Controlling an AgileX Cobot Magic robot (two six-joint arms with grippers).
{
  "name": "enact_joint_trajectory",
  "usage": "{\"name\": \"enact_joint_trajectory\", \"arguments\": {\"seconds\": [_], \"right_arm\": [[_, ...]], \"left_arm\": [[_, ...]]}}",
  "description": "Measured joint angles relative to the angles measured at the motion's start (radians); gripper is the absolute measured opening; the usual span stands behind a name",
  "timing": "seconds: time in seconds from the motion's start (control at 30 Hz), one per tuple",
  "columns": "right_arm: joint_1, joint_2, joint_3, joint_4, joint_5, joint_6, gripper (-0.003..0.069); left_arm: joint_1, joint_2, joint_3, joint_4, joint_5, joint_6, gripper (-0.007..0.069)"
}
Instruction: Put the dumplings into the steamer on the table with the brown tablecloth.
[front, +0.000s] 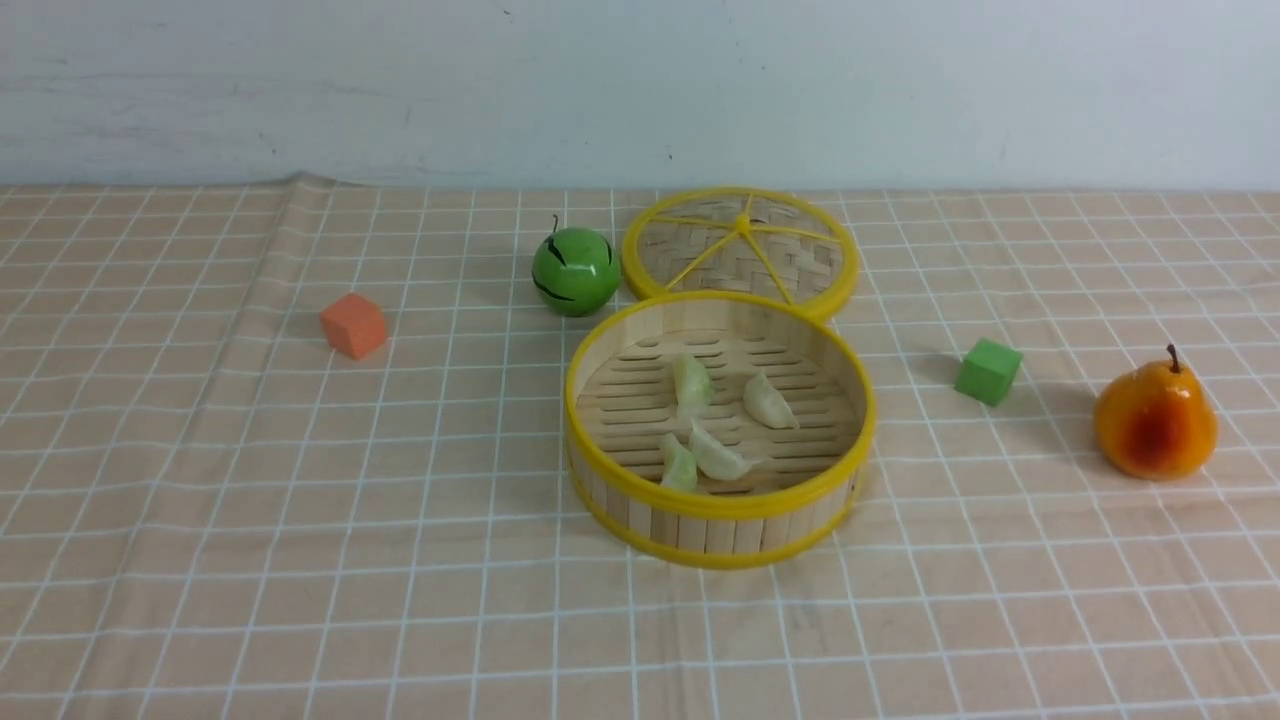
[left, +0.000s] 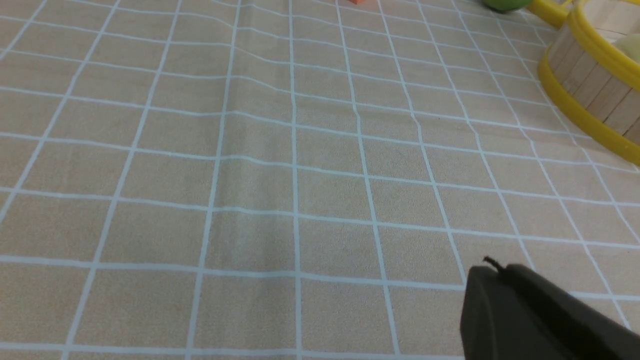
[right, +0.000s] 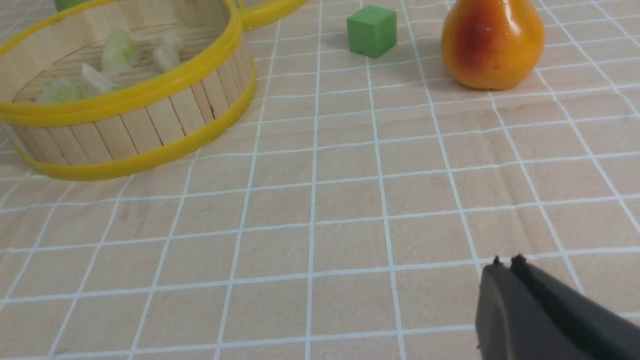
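Observation:
The steamer (front: 716, 505), a round bamboo basket with yellow rims, stands mid-table on the tan checked tablecloth (front: 250, 500). Several dumplings lie on its slotted floor: a pale green one (front: 691, 383), a cream one (front: 767, 402), another cream one (front: 716, 455) and a green one (front: 679, 465). The steamer also shows in the right wrist view (right: 145, 120) and at the edge of the left wrist view (left: 590, 90). My left gripper (left: 492, 270) is shut and empty over bare cloth. My right gripper (right: 505, 265) is shut and empty over bare cloth. Neither arm shows in the front view.
The flat woven lid (front: 740, 245) lies just behind the steamer. A green toy watermelon sits beside the lid. An orange cube (front: 353, 325) is at the left, a green cube (front: 988, 371) and an orange pear (front: 1155, 420) at the right.

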Motion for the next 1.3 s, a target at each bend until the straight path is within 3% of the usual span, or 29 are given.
{"name": "enact_joint_trajectory", "arguments": {"seconds": [1.3], "right_arm": [[0.0,0.0,0.0,0.0,0.0,0.002,0.0004]], "left_arm": [[0.0,0.0,0.0,0.0,0.0,0.0,0.0038]]}}
